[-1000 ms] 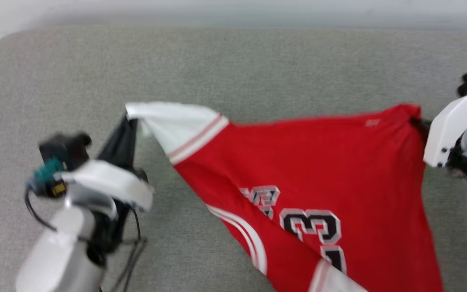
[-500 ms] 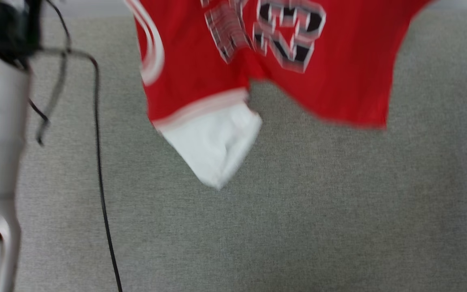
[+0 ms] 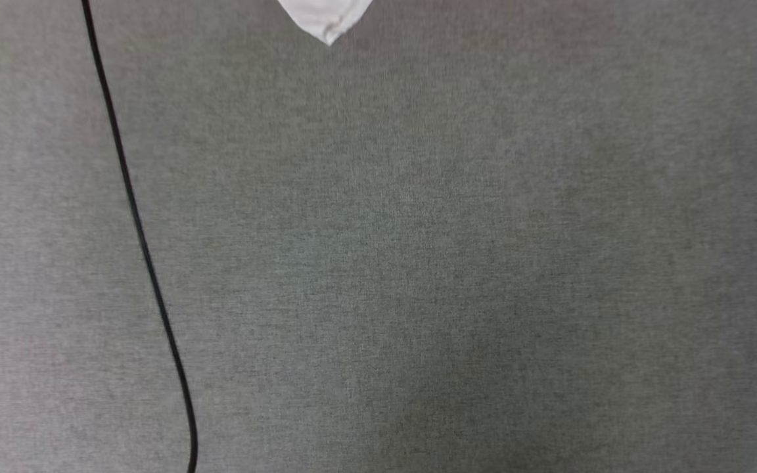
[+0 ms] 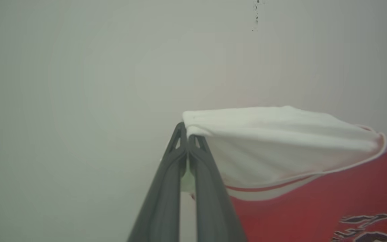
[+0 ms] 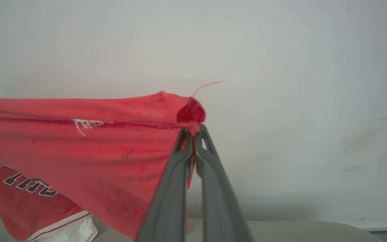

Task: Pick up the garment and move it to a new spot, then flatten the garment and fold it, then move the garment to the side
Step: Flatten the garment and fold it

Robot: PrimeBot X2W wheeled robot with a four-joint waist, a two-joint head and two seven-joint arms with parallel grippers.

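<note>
The garment is a red jersey with white sleeves, and it hangs in the air between my two grippers. In the left wrist view my left gripper [image 4: 187, 134] is shut on the edge of a white sleeve of the garment [image 4: 281, 141], whose red body with dark lettering runs off to the right. In the right wrist view my right gripper [image 5: 193, 131] is shut on a red corner of the garment [image 5: 89, 141], which stretches left and sags. In the head view just the tip of the garment's other white sleeve [image 3: 326, 16] dips in at the top edge.
The grey fabric surface [image 3: 418, 263] spreads across the head view. A black cable [image 3: 142, 243] runs down its left side. Behind the grippers in both wrist views stands a pale wall [image 4: 79, 67]. The grey surface's edge [image 5: 297, 230] shows low in the right wrist view.
The jersey has risen out of the head view, from spread across it to just a sleeve tip at the top. Both arms have left that view. The camera itself has shifted.
</note>
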